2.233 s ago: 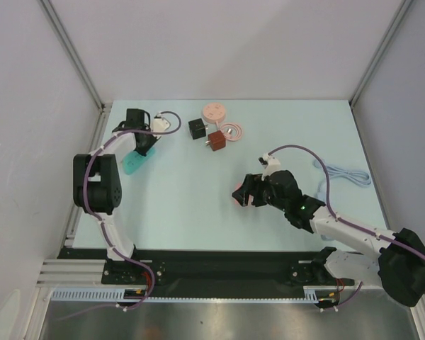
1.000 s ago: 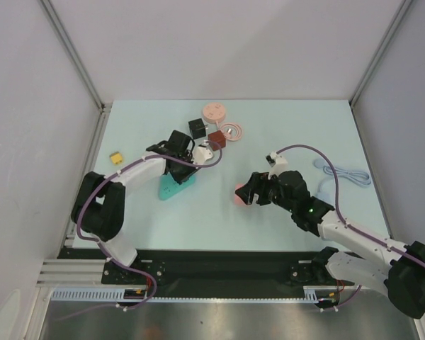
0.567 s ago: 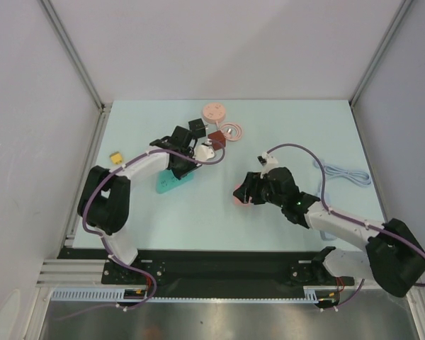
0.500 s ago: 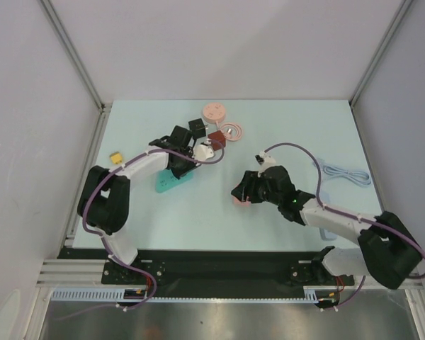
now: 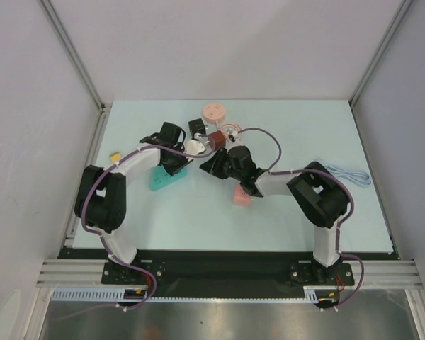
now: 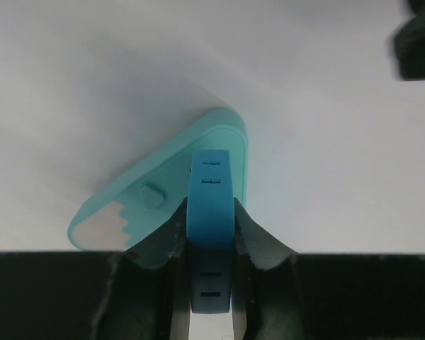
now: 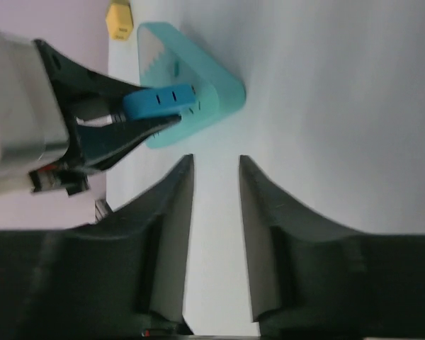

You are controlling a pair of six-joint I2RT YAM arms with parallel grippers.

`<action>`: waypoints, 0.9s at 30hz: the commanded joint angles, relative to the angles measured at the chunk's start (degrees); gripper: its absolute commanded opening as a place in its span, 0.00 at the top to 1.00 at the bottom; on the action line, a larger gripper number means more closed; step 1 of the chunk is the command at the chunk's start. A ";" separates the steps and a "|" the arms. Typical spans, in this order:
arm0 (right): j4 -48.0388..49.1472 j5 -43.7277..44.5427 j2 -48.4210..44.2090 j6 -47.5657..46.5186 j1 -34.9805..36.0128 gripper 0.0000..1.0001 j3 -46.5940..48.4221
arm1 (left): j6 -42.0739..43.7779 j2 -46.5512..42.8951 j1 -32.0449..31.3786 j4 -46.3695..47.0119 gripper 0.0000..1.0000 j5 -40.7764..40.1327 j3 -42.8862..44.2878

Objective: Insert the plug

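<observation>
The plug [image 6: 211,212] is a blue block, and my left gripper [image 6: 211,209] is shut on its sides. Its front end lies over the top face of a teal triangular socket base [image 6: 156,202] on the table. I cannot tell whether it is seated. From above, my left gripper [image 5: 171,157] sits at the far corner of the teal base [image 5: 158,180]. My right gripper [image 5: 211,167] is just right of it, and its jaws [image 7: 216,159] stand slightly apart with nothing between them. The right wrist view shows the plug [image 7: 159,101] and teal base [image 7: 198,88] ahead.
A pink block [image 5: 241,195] lies on the table under the right forearm. Behind the grippers are a black cube [image 5: 197,127], a brown cube [image 5: 217,139], a pink disc [image 5: 214,111] and a coiled pink cable [image 5: 232,131]. A yellow connector [image 5: 116,156] lies at left and a pale blue cable [image 5: 343,173] at right.
My right gripper has swung left and away toward the left gripper, and narrowed its jaws. The left gripper and teal base shifted right.
</observation>
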 commanded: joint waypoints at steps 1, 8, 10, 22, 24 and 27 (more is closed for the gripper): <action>10.15 4.03 5.95 5.12 1.79 0.72 3.56 | -0.56 -0.84 1.27 1.98 1.00 4.01 1.33; 27.03 2.20 15.28 9.69 3.10 0.97 5.06 | -1.09 -1.02 3.29 2.60 1.00 5.51 0.53; 26.60 1.67 17.55 10.66 3.37 0.86 6.72 | -1.18 -1.02 3.64 2.60 1.00 5.86 0.53; 13.60 5.97 23.80 7.93 5.74 0.65 18.24 | -1.71 0.21 3.90 3.83 1.00 5.86 0.27; 11.93 6.24 24.95 7.67 5.92 0.67 19.64 | -1.79 0.30 3.99 4.01 1.00 5.86 0.36; 8.95 9.22 25.30 6.27 6.53 0.68 21.05 | -1.71 0.13 4.08 4.10 1.00 5.34 0.62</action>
